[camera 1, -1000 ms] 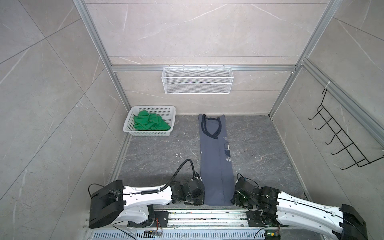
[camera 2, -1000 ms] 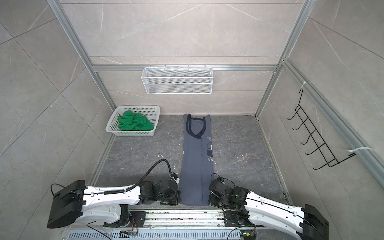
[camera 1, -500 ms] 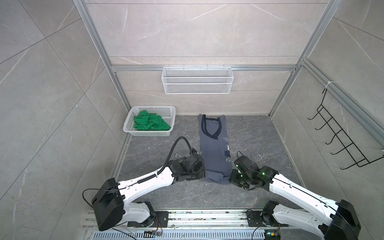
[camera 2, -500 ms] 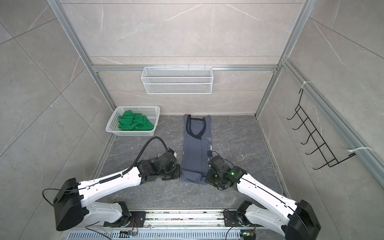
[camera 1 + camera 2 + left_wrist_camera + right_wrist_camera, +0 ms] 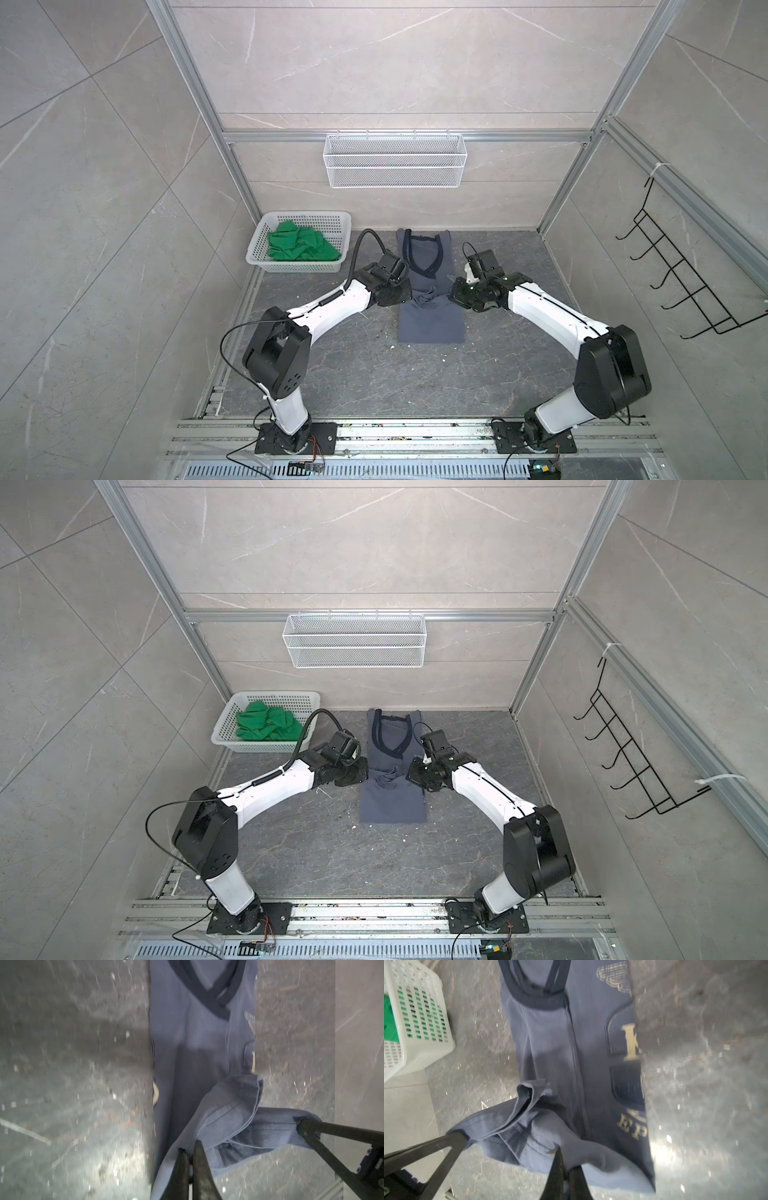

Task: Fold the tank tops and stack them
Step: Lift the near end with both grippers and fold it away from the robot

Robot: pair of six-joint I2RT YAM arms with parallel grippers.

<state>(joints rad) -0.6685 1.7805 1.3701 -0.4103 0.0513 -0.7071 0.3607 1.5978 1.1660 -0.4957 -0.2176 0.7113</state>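
Note:
The slate-blue tank top (image 5: 430, 328) (image 5: 392, 808) lies lengthwise mid-floor, folded narrow, neckline toward the back wall. Its near part is doubled back over itself. My left gripper (image 5: 405, 291) (image 5: 365, 773) is shut on one hem corner and my right gripper (image 5: 453, 297) (image 5: 409, 775) on the other; the hem sags bunched between them, just short of the dark V neckline. In the left wrist view the gripper (image 5: 190, 1146) pinches blue cloth (image 5: 187, 1043). The right wrist view shows its gripper (image 5: 566, 1159) pinching the same top (image 5: 550, 1043). The green tank top (image 5: 301, 247) (image 5: 268, 725) lies crumpled in the basket.
The white perforated basket (image 5: 266, 266) (image 5: 226, 739) (image 5: 415, 1022) stands at the back left against the wall. A white wire shelf (image 5: 395, 166) hangs on the back wall and a black hook rack (image 5: 685, 282) on the right wall. The arms' rail (image 5: 395, 432) runs along the front.
Both grippers have moved from the front edge toward the back wall, carrying the blue top's hem over its body. The top now lies doubled and shorter.

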